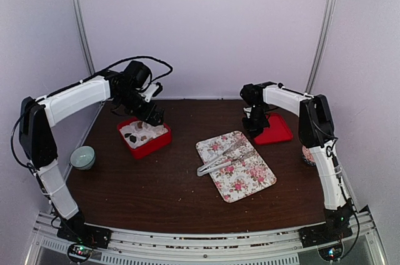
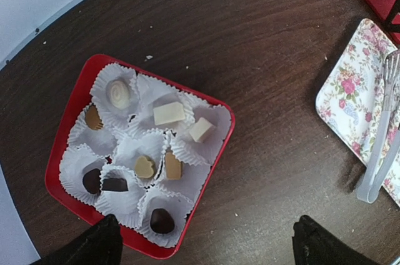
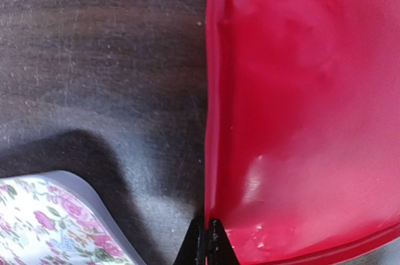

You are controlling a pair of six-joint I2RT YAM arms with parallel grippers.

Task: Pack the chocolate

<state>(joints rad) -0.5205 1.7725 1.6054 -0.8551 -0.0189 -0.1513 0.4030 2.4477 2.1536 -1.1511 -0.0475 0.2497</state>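
Left of centre in the left wrist view, the red box (image 2: 60, 152) holds the chocolate (image 2: 169, 114) in white paper cups (image 2: 128, 205). The left gripper (image 2: 206, 249) gapes wide at the bottom edge. The right gripper (image 3: 206, 240) is pinched together at the red lid (image 3: 300, 90) rim.

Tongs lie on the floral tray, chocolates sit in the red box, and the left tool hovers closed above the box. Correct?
No: the left tool is open above the red box; the left wrist view shows its fingers wide apart. Tongs, floral tray and chocolates are as stated.

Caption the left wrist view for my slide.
Chocolates in paper cups inside a red box, tongs on a floral tray.
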